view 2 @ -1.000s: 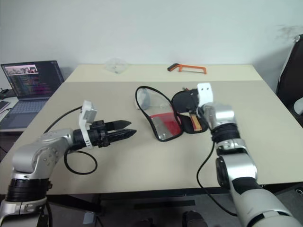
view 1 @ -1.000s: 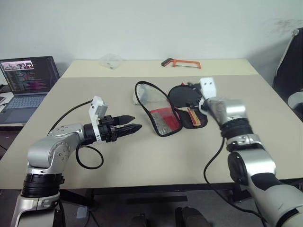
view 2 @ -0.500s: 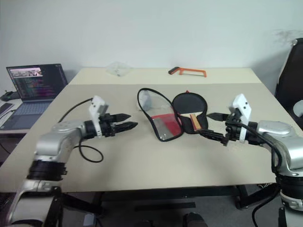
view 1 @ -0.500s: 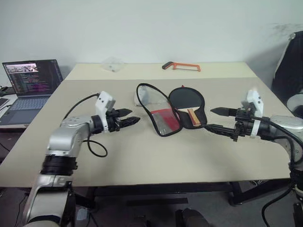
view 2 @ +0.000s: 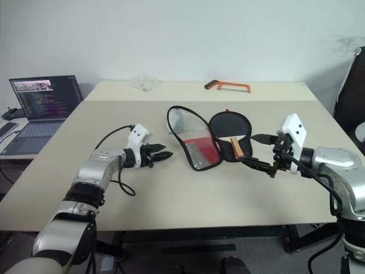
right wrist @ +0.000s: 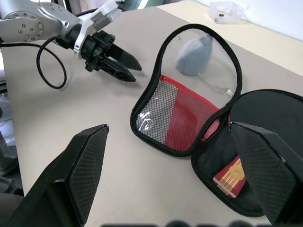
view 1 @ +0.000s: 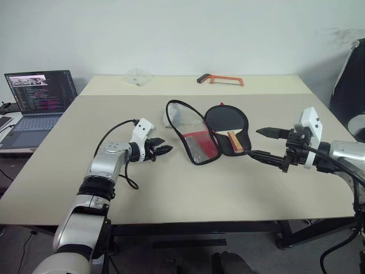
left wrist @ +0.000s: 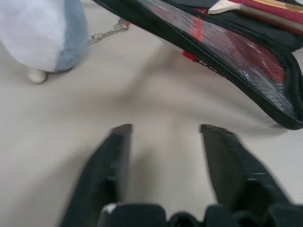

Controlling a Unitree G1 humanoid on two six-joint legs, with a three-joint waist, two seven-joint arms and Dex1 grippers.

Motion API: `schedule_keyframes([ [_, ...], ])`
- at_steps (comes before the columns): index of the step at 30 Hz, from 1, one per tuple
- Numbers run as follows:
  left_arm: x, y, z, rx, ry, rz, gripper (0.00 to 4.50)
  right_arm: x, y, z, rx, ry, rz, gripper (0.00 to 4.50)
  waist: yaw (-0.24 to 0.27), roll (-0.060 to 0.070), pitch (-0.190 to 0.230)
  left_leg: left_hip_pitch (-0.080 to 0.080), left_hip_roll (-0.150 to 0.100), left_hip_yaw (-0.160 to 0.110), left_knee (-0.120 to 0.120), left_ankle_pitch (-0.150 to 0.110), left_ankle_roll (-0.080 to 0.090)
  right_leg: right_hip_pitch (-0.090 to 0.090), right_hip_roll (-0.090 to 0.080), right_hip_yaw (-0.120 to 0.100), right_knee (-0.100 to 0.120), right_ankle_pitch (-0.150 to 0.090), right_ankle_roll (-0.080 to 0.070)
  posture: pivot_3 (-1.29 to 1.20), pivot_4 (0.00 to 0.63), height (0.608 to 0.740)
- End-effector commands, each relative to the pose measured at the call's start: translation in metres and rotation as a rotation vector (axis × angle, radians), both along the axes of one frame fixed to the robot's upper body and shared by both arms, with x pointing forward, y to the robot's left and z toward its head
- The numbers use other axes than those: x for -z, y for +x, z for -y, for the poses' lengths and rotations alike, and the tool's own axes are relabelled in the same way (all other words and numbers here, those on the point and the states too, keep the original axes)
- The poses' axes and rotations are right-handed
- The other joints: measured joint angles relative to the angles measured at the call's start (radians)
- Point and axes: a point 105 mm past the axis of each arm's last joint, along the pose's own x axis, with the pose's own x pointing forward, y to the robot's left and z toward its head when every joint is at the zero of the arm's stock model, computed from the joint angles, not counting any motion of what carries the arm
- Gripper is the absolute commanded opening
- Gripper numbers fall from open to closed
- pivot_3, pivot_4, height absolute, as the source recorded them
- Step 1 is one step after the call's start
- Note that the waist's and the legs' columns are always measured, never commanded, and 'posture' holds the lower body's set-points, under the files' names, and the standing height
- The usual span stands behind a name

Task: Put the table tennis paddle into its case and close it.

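Paddle (view 1: 227, 121) lies in the open case (view 1: 197, 132); both claws, left gripper (view 1: 162, 151) and right gripper (view 1: 265, 143), gape empty; a careless flap grab could drag the pouch and spill it.

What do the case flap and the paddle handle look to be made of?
The case: its open flap looks like clear glossy plastic over red mesh, edged by a black zip; the other half looks like matte black fabric. The paddle: the handle end seems tan wood with orange-red stripes.
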Motion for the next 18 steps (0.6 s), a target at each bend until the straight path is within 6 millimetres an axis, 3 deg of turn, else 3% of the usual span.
schedule_keyframes([
  [1, -0.015, 0.01, 0.016, 0.018, 0.008, 0.073, 0.87, -0.009, 0.001, 0.005, 0.04, -0.026, 0.062, 4.5, 0.003, 0.0, 0.0, 0.0, 0.0, 0.0, 0.0, 0.0, 0.0, 0.0, 0.0, 0.0, 0.0, 0.0, 0.0, 0.0, 0.15, 0.74],
  [3, -0.016, 0.012, 0.029, 0.039, -0.008, 0.079, 0.19, -0.007, 0.002, 0.005, 0.048, -0.029, 0.062, 4.5, 0.008, 0.0, 0.0, 0.0, 0.0, 0.0, 0.0, 0.0, 0.0, 0.0, 0.0, 0.0, 0.0, 0.0, 0.001, 0.0, 0.15, 0.74],
  [4, -0.016, 0.012, 0.036, 0.057, -0.018, 0.077, 0.06, -0.007, 0.003, 0.005, 0.049, -0.031, 0.061, 4.5, 0.009, 0.0, 0.0, 0.0, 0.0, 0.0, 0.0, 0.0, 0.0, 0.0, 0.001, 0.0, 0.0, -0.001, 0.001, 0.0, 0.15, 0.74],
  [10, -0.016, 0.01, 0.091, 0.116, -0.219, 0.067, 0.06, -0.013, 0.002, 0.007, 0.054, -0.024, 0.08, 4.5, 0.014, -0.001, 0.0, -0.001, 0.0, 0.0, 0.0, 0.0, 0.0, 0.0, 0.001, 0.0, 0.0, 0.0, 0.0, 0.0, 0.15, 0.74],
  [14, -0.022, 0.012, 0.128, 0.125, -0.251, 0.178, 0.06, -0.035, 0.004, 0.009, 0.076, 0.03, 0.14, 4.5, 0.016, -0.001, 0.0, 0.0, -0.001, 0.001, 0.001, 0.0, 0.0, 0.0, 0.001, 0.0, 0.0, 0.0, 0.0, 0.0, 0.15, 0.74],
  [16, -0.035, 0.02, 0.151, 0.044, -0.309, 0.263, 0.06, -0.056, 0.007, 0.014, 0.111, 0.074, 0.206, 4.5, 0.018, -0.001, 0.0, 0.0, -0.001, 0.001, 0.001, 0.0, 0.0, 0.0, 0.001, 0.0, 0.0, 0.0, 0.0, 0.0, 0.15, 0.74],
  [18, -0.03, 0.022, 0.173, -0.026, -0.283, 0.297, 0.06, -0.077, 0.009, 0.016, 0.138, 0.133, 0.269, 4.5, 0.022, -0.001, 0.0, 0.0, -0.001, 0.001, 0.002, 0.0, 0.0, 0.0, 0.001, 0.0, 0.0, 0.0, 0.0, 0.0, 0.15, 0.74],
])
